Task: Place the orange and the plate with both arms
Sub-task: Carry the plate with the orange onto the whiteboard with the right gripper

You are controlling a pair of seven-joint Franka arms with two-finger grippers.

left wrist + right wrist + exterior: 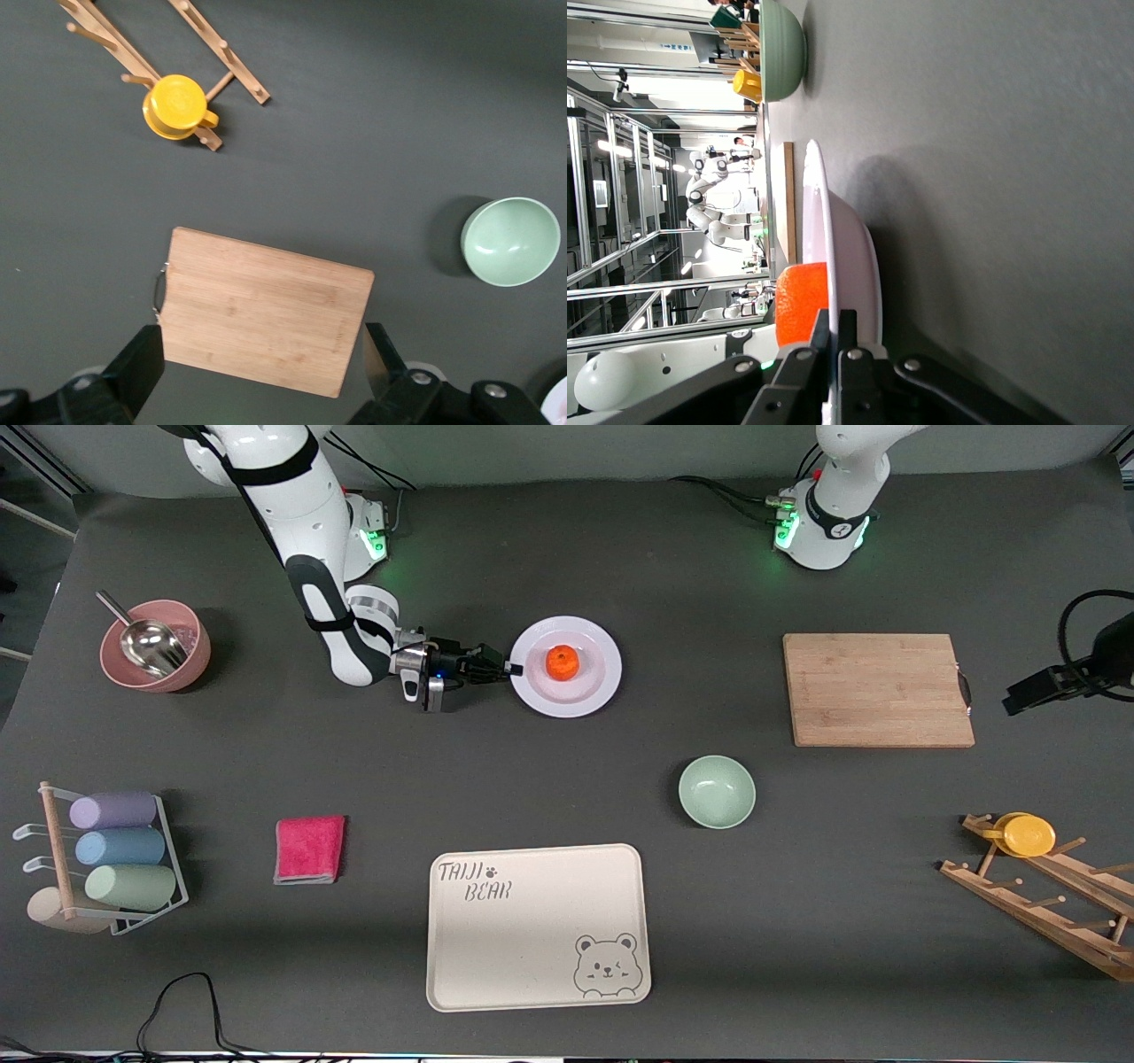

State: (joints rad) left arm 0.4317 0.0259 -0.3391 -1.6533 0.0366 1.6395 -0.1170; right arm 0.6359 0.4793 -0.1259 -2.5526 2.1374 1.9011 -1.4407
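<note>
The white plate (pixel 592 646) lies in the middle of the table, toward the robots' bases. The orange (pixel 563 662) sits on its centre. My right gripper (pixel 512 667) is low at the plate's edge toward the right arm's end, shut on the rim. The right wrist view shows its fingers (pixel 822 329) clamped on the rim of the plate (pixel 850 257), with the orange (pixel 802 301) just past them. I cannot tell if the plate touches the table. My left gripper (pixel 1019 698) hangs high over the cutting board (pixel 266 310), open (pixel 264 359) and empty.
A wooden cutting board (pixel 877 689) lies toward the left arm's end. A pale green bowl (pixel 717 791) and a cream bear tray (pixel 538 926) sit nearer the camera. A pink bowl with a scoop (pixel 155 645), pink cloth (pixel 309 849), cup rack (pixel 115 850) and yellow cup (pixel 1028 835) on a wooden rack stand around the edges.
</note>
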